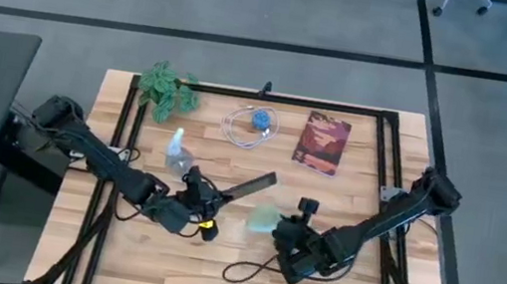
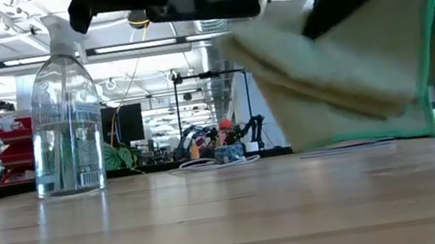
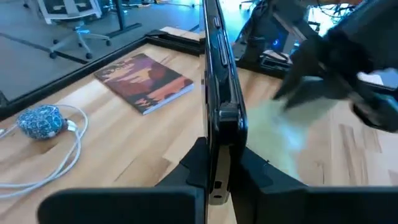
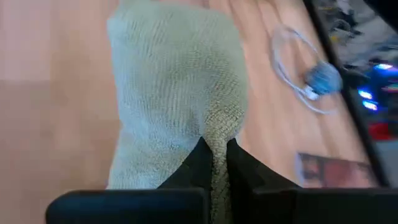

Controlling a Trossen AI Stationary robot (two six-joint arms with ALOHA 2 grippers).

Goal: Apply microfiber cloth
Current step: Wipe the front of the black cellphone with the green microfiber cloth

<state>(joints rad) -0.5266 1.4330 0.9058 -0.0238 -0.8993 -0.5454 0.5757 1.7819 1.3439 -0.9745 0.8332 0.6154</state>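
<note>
Item: microfiber cloth (image 4: 177,93), pinched in right gripper (image 4: 214,149) beside black phone (image 3: 217,93) clamped edge-on by left gripper (image 3: 217,168); risk: 1 hard wipe could lever phone loose.

Both arms angled inward over mid-table, left claw (image 1: 210,194) and right claw (image 1: 273,228) each clamped.

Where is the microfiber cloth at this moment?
In the high view the microfiber cloth hangs pinched in the right gripper near the table's middle, just right of the black phone held by the left gripper.
</note>
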